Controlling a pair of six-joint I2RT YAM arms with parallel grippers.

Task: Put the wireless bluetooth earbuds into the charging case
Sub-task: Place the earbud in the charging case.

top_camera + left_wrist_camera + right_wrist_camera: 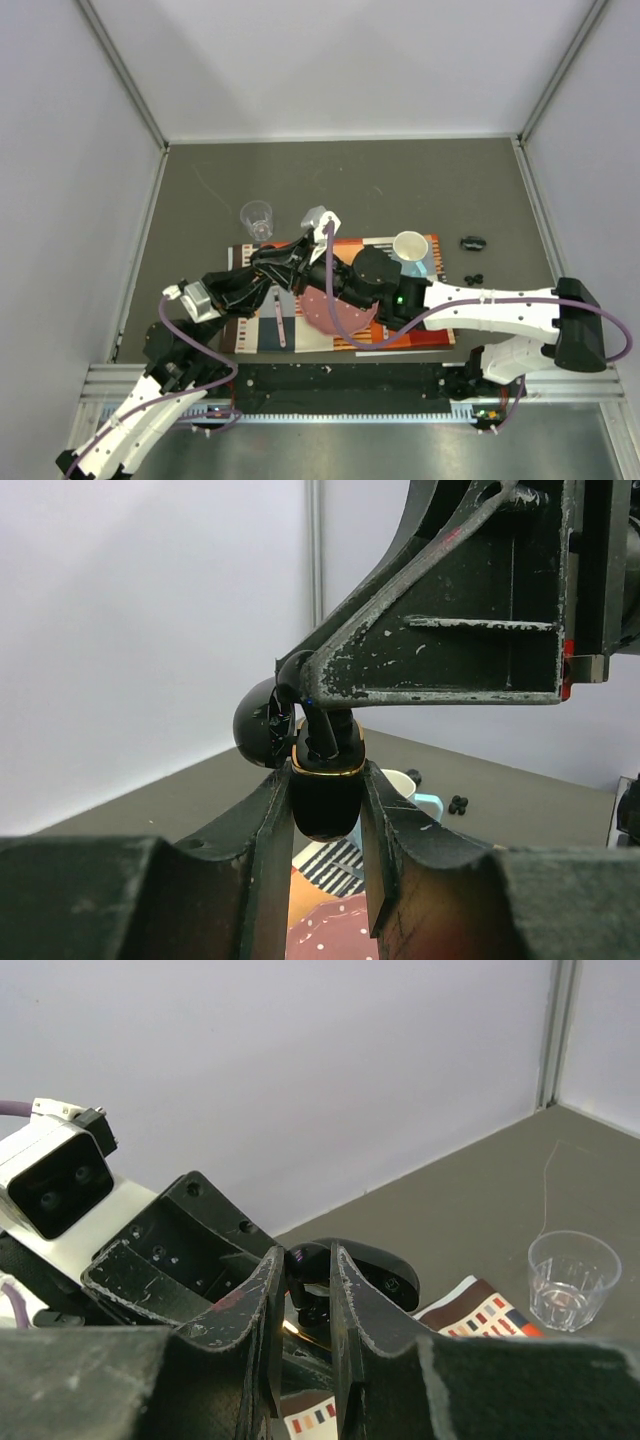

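Jaws of left gripper (327,785) pinch open charging case (325,810); right gripper (308,1260) jaws nearly together at its mouth, grip indeterminate. Earbuds (473,277) lie uninserted on surface (500,195).

The left tool (327,780) fills the bottom of the frame, its 2 scuffed black fingers (262,825) pressed against either side of the small black rounded charging case (325,805) with a gold rim. The case stands upright, its glossy domed lid (262,728) swung open toward the left. From the upper right the right tool (322,735), black and chipped, reaches down to the case's open top; what sits at its tips is unclear. Behind, right of centre, a white mug with a pale blue handle (405,785) stands on a patterned placemat. Just right of the mug lie 2 tiny glossy black buds (458,804), touching.
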